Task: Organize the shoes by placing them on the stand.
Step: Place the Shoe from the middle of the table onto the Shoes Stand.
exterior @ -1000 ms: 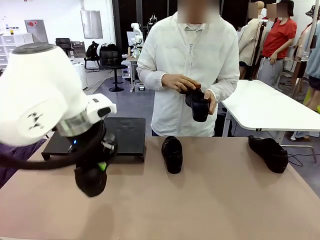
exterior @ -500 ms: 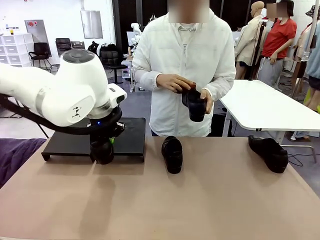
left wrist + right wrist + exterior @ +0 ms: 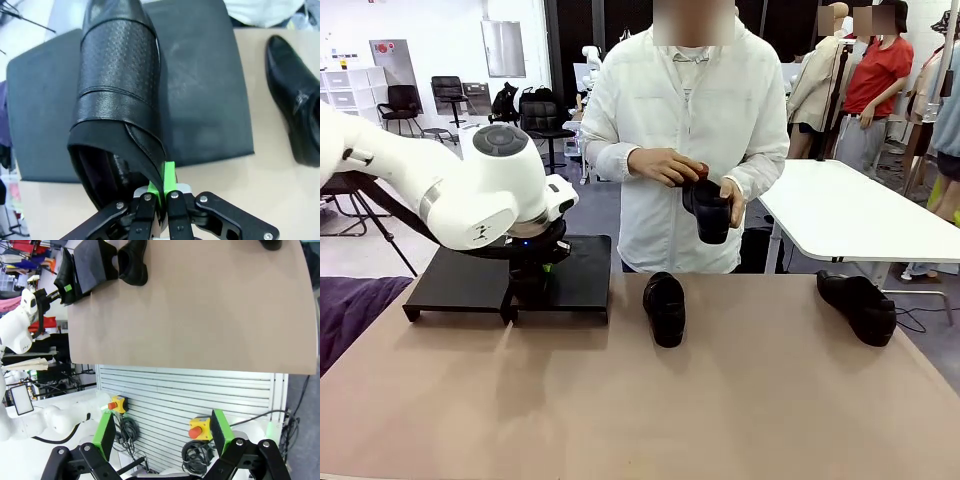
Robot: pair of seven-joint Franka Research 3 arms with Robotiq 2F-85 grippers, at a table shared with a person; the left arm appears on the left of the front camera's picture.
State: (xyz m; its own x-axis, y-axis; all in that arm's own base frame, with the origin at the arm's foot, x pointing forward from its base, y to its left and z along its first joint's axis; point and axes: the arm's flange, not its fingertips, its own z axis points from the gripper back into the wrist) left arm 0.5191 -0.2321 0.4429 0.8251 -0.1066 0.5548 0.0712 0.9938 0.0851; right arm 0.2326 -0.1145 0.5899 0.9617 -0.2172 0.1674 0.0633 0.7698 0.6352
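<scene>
Black leather loafers, four by my count, all alike. Number one hangs from the left gripper, whose jaws are squeezed down narrow on the back rim of the held loafer, right by the heel opening. Its toe points away from the wrist and out over the stand. From the front, that loafer sits near the stand's front edge, toward its right half (honestly can't tell if the sole is touching the top or just above it).

Number two, the raised loafer, is up at chest height in the person's hands, both of them on it, at the far side of the table.

Number three, the middle loafer, is flat on the tan tabletop just beside the stand's right end, not touching it.

Number four, the far-right loafer, lies at an angle well apart from the others, near the table's right edge.

One stand: low, black and flat-topped, with a seam splitting it into two sections.

Two grippers. The right gripper is spread wide with nothing between its green pads, well back from the table.
</scene>
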